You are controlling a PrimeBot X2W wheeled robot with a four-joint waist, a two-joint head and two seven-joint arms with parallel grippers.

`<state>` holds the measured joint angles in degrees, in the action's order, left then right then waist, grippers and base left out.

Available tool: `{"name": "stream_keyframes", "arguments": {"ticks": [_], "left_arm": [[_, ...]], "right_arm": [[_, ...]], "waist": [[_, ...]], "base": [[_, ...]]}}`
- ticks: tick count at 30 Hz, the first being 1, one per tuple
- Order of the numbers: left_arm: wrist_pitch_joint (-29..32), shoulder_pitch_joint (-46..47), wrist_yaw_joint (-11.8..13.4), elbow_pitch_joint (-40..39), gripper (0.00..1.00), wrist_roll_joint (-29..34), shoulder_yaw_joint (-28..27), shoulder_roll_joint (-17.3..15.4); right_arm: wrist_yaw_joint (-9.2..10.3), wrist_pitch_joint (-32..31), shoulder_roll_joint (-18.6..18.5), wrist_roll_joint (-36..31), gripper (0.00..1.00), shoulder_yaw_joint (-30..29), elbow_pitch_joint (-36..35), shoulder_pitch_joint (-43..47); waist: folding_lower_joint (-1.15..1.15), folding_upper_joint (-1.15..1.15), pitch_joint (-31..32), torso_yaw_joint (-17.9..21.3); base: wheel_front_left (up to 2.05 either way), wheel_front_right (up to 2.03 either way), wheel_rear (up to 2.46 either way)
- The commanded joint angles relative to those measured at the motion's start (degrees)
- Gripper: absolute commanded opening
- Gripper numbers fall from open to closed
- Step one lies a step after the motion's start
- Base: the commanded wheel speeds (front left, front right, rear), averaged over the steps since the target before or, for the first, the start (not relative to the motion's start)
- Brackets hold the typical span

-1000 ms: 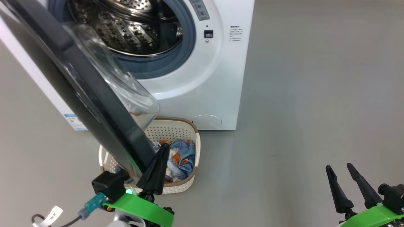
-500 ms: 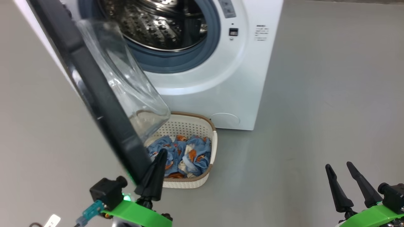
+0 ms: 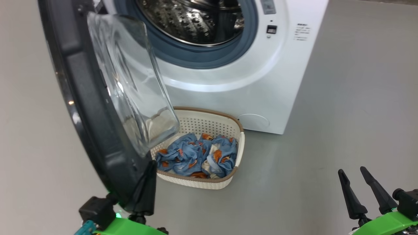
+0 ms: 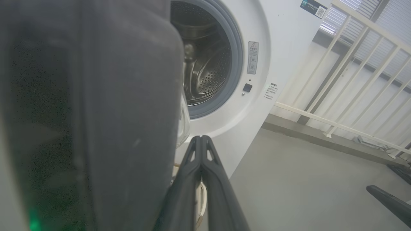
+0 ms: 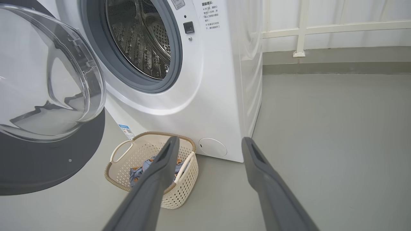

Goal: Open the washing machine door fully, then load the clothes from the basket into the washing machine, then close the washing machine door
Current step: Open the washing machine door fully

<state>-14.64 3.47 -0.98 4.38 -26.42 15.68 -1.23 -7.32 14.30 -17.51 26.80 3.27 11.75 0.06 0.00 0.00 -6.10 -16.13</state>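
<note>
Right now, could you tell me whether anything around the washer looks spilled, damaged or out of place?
Nothing stands out. The washing machine door stands open and looks whole, the clothes lie inside the basket, and the basket sits upright on the floor in front of the washing machine. I see nothing spilled.

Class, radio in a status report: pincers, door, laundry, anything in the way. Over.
Left pincer shut, at lower rim of washing machine door; right pincer open, empty. Door open wide, clothes in basket. Head view: door glass hides basket's left end.
</note>
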Motion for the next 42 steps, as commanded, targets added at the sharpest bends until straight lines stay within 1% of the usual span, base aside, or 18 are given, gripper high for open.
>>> {"name": "stream_keyframes", "arguments": {"ticks": [1,11,16,19,23,32,37,42], "left_arm": [[-0.36,0.41,1.16,-1.62,0.00,0.14,-3.65,-1.68],[-0.27,-2.00,4.38,-3.93,0.00,-0.16,-7.90,-3.56],[-0.19,-2.23,6.12,-4.25,0.00,-1.05,-11.14,-4.97],[-0.08,-1.41,6.60,-3.68,0.00,-1.73,-13.11,-6.22],[-0.01,-0.16,6.90,-2.42,0.00,-2.35,-14.91,-7.51],[-0.06,3.91,7.74,3.19,0.00,-4.22,-20.28,-10.67],[-0.23,6.56,6.90,6.96,0.00,-5.14,-23.00,-11.90],[-0.32,9.74,6.08,10.51,0.00,-4.79,-25.28,-12.96]], "right_arm": [[-0.17,0.70,-1.32,-0.56,1.00,1.26,-1.53,-1.28],[-0.17,0.70,-1.73,-0.42,1.00,1.83,-1.41,-1.53],[-0.17,0.70,-2.01,-0.44,1.00,2.06,-1.46,-1.65],[-0.17,0.70,-2.22,-0.48,1.00,2.27,-1.49,-1.89],[-0.17,0.70,-2.37,-0.52,1.00,2.46,-1.56,-2.03],[-0.17,0.70,-3.27,-0.46,1.00,2.82,-1.88,-2.21],[-0.17,0.70,-3.89,-0.47,1.00,2.98,-1.82,-2.37],[-0.17,0.70,-4.42,-0.47,1.00,3.26,-1.93,-3.05]], "waist": [[0.00,0.00,-0.57,-1.30],[0.00,0.00,-1.14,-4.76],[0.00,0.00,-1.38,-6.14],[0.00,0.00,-1.65,-6.75],[0.00,0.00,-1.92,-7.09],[0.00,0.00,-2.87,-7.40],[0.00,0.00,-3.64,-7.60],[0.00,0.00,-4.92,-7.63]], "base": [[0.00,0.00,0.00],[0.00,0.00,0.00],[0.00,0.00,0.00],[0.00,0.00,0.00],[0.00,0.00,0.00],[0.00,0.00,0.00],[0.00,0.00,0.00],[0.00,0.00,0.00]]}}
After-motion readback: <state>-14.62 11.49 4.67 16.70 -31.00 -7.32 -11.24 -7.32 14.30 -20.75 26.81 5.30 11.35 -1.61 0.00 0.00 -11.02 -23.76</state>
